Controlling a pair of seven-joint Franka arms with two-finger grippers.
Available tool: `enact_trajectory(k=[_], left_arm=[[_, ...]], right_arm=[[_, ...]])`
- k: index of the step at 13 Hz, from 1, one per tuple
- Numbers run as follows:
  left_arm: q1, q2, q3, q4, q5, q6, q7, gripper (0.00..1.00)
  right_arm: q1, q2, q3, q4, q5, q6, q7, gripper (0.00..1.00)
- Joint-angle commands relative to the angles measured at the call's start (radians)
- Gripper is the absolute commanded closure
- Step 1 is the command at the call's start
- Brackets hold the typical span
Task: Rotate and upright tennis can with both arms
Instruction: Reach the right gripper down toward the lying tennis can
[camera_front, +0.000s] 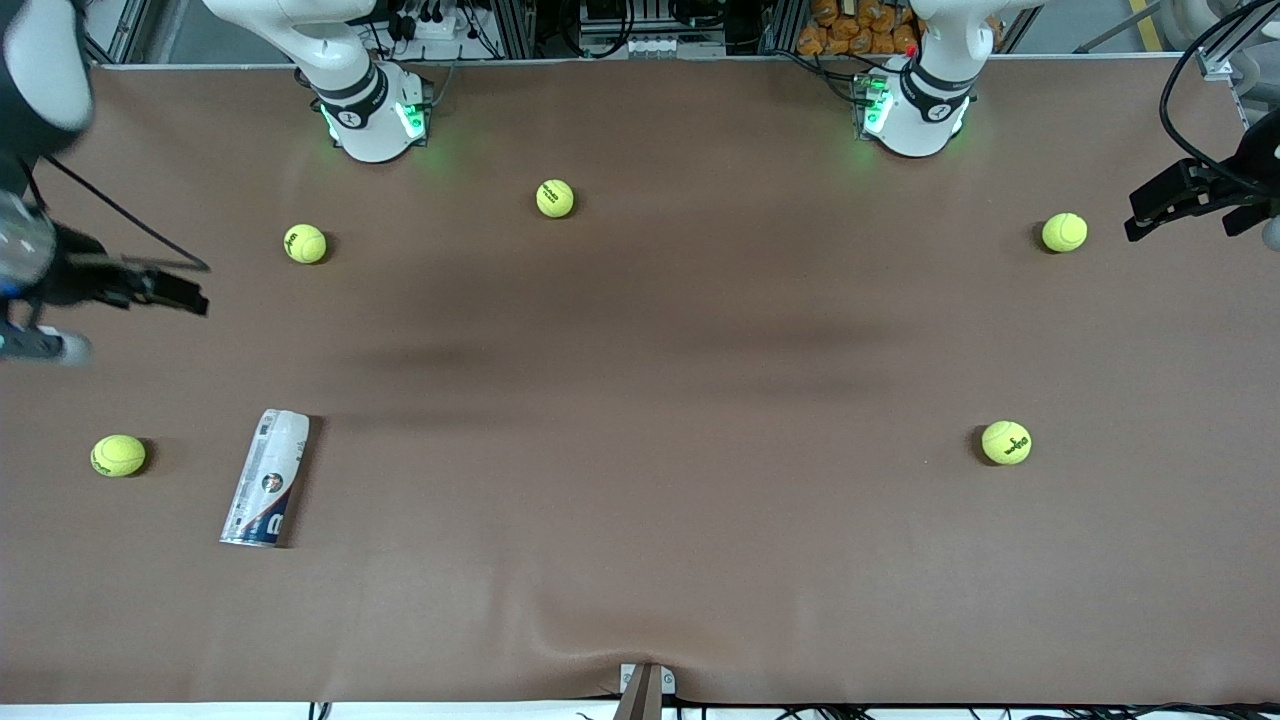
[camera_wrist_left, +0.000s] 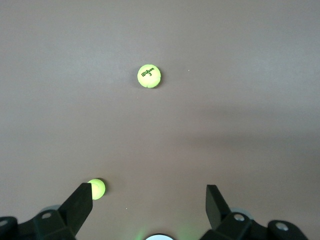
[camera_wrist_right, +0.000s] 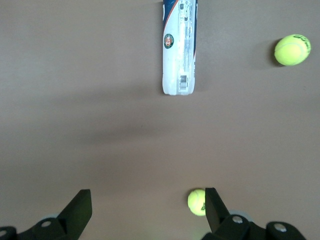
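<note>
You are looking at a task just begun: the can (camera_front: 266, 478) is lying flat at lower left, left arm waiting, right arm moving, left gripper (camera_wrist_left: 149, 205) and right gripper (camera_wrist_right: 148, 210) spread, empty.

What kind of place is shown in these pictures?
Probably a robotics lab. Two robot arms are bolted along one edge of a brown covered table; aluminium framing with cabling stands past that edge, and only a tennis can and tennis balls lie on it.
</note>
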Motion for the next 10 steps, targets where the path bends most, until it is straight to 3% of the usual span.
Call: enact_trajectory(k=[1, 10], left_arm=[[0.004, -0.002, -0.007, 0.007, 0.003, -0.015, 0.013, 0.00], [0.000, -0.005, -0.013, 0.007, 0.003, -0.028, 0.015, 0.00]], right_arm=[[-0.022, 0.101, 0.010, 0.014, -0.012, 0.070, -0.019, 0.00], [-0.108, 0.394, 0.010, 0.021, -0.012, 0.366, -0.246, 0.00]])
